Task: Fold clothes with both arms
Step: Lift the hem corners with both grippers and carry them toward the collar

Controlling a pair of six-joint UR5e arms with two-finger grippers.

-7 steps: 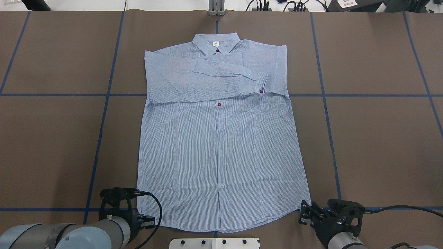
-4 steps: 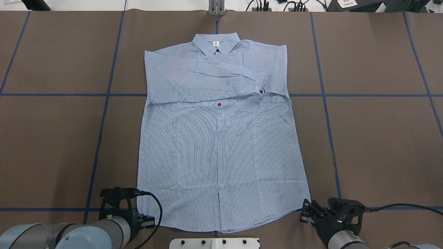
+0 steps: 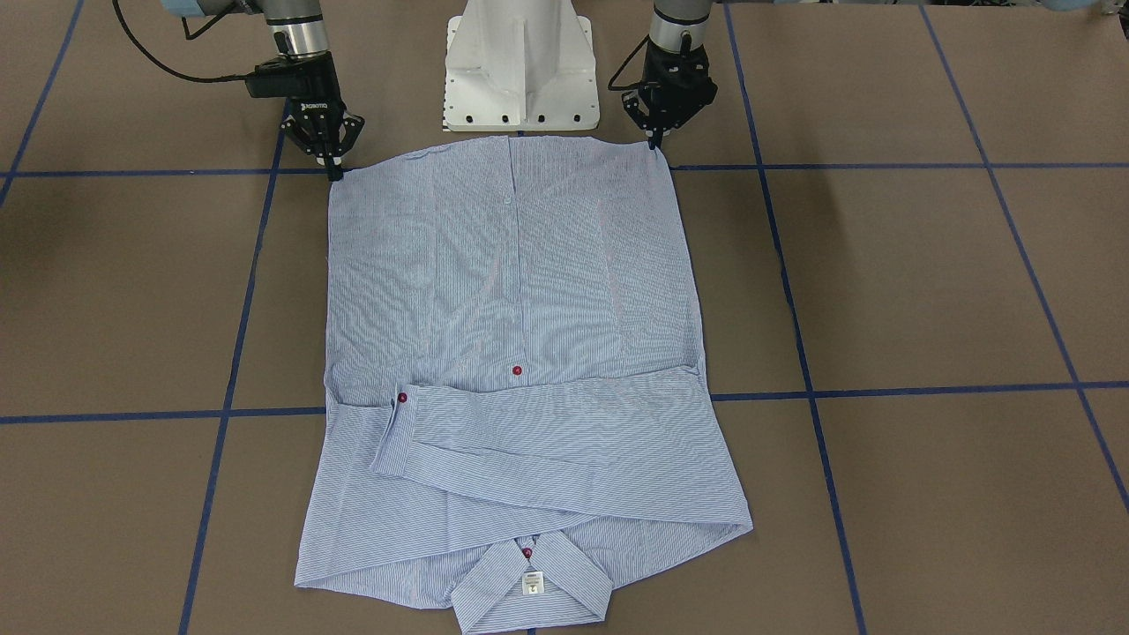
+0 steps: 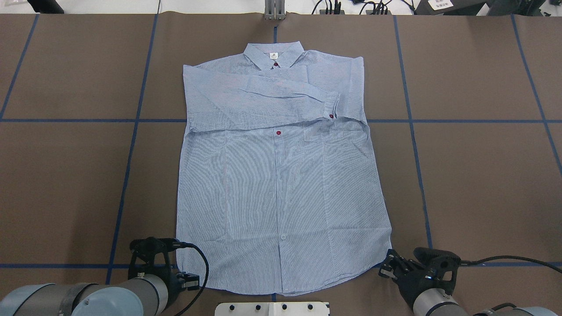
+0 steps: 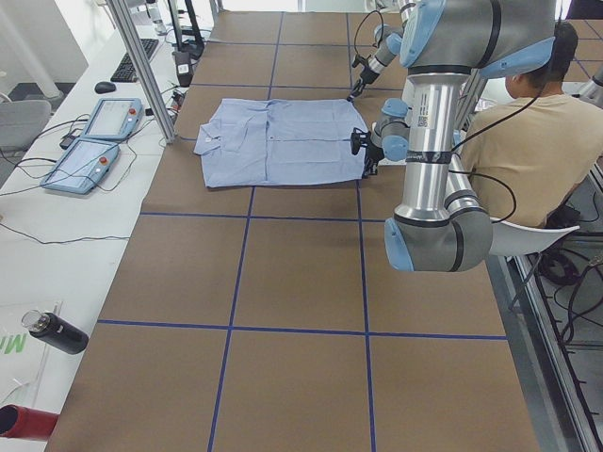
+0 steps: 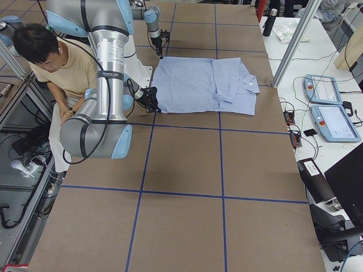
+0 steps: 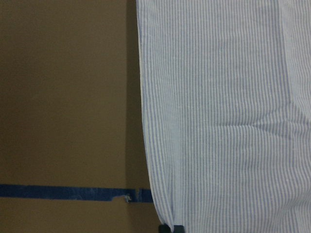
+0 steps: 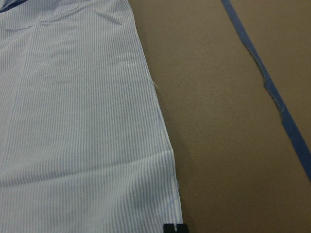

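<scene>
shirt lies flat on the desk, sleeves folded across its chest, left pincer and right pincer each pinching a hem corner; the body fold likely remains.

Brown table, blue tape grid, striped shirt flat on it, sleeves folded across

This is a robot lab. A very big bench is covered in brown paper, with blue tape lines making squares. The left arm and the right arm of a grey robot stand on a white base at one long edge. Along the other long edge a white desk holds two control screens, a keyboard and wires. A person sits by the robot
</scene>
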